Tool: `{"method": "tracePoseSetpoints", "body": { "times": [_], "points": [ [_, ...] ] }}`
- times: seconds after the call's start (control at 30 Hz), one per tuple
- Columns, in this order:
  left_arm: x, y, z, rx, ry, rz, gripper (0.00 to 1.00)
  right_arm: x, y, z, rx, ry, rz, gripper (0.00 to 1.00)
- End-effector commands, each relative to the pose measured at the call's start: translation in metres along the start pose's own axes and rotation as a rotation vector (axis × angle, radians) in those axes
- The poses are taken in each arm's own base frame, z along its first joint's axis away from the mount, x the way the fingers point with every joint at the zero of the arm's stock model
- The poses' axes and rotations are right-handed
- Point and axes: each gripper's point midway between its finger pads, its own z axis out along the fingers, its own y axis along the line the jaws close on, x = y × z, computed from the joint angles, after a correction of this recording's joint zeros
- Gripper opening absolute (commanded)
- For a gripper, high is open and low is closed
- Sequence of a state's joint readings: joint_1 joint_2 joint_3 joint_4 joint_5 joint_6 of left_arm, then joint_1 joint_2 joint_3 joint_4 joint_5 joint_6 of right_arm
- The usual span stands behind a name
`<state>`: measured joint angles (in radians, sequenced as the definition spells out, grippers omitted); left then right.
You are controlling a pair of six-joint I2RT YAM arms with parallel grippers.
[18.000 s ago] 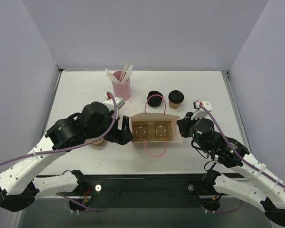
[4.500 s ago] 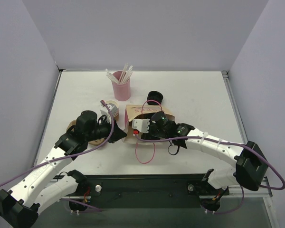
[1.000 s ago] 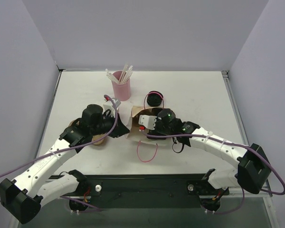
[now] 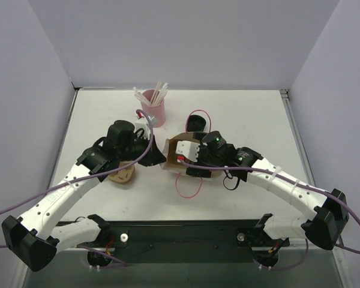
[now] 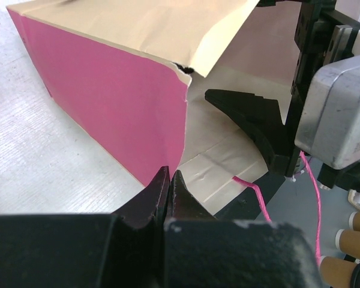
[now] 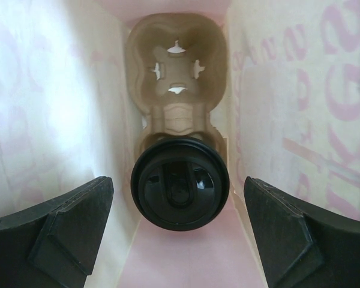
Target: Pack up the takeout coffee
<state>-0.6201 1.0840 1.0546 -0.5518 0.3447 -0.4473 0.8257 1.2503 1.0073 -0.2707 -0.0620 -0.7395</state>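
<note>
Right wrist view looks straight down the throat of the paper bag (image 6: 300,120), and there's the takeout coffee (image 6: 180,185), sitting in the near well of the moulded-pulp cup carrier (image 6: 177,66) at the bottom, with the far well showing empty. Only its glossy black lid is visible; the kraft wall underneath is hidden. The right gripper (image 6: 177,198) is spread wide, its fingers (image 6: 66,228) standing off to either side of the lid with daylight between, gripping nothing. Over on the left wrist camera, the left gripper (image 5: 168,180) is pinched fully closed right at the lower corner of the bag's pink side panel, and it looks to be clamped on that edge to hold the mouth open over the table (image 5: 24,174). From the top camera both arms meet at the bag, with the pink cup of straws (image 4: 153,111) well behind. Now, how would this cup handle? I'd call it light, but whether it's filled can't be told, so treat it as sloshy and keep it upright. Thin paper walls will cave under a hard squeeze, and that smooth plastic lid looks slippery and could pop off. Best hold, in my view, is gently across the wall just under the lid's rim, or across the rim itself if that's all that can be reached.
</note>
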Motion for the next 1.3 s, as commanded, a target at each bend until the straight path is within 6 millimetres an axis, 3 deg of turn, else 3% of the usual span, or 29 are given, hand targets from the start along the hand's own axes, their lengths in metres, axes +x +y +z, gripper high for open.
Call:
{"method": "tracePoseSetpoints", "body": {
  "times": [0.0,0.17,0.3,0.5,0.63,0.93,1.0,1.27],
  "points": [
    [-0.019,-0.016,-0.006,0.031,-0.023,0.037,0.0,-0.016,-0.01,-0.02,0.026,-0.047,0.036,0.96],
    [-0.021,-0.02,-0.006,0.037,-0.019,0.041,0.0,-0.016,-0.017,-0.024,0.054,-0.038,0.052,0.96],
    [-0.029,-0.021,-0.004,0.03,-0.033,0.051,0.0,-0.03,-0.025,-0.032,0.071,-0.077,0.096,0.95],
    [-0.053,-0.026,-0.001,0.015,-0.074,0.079,0.21,-0.041,-0.037,-0.039,0.087,-0.091,0.147,0.93],
    [-0.063,-0.024,-0.001,-0.013,-0.089,0.083,0.29,-0.041,-0.05,-0.043,0.129,-0.078,0.168,0.92],
    [-0.099,-0.021,-0.017,-0.102,-0.204,0.139,0.45,-0.054,-0.074,-0.046,0.171,-0.088,0.265,0.9],
    [-0.104,-0.018,-0.022,-0.128,-0.224,0.154,0.45,-0.057,-0.086,-0.049,0.206,-0.087,0.291,0.9],
    [-0.117,0.002,-0.041,-0.277,-0.28,0.172,0.47,-0.062,-0.101,-0.055,0.236,-0.088,0.334,0.89]
  ]
}}
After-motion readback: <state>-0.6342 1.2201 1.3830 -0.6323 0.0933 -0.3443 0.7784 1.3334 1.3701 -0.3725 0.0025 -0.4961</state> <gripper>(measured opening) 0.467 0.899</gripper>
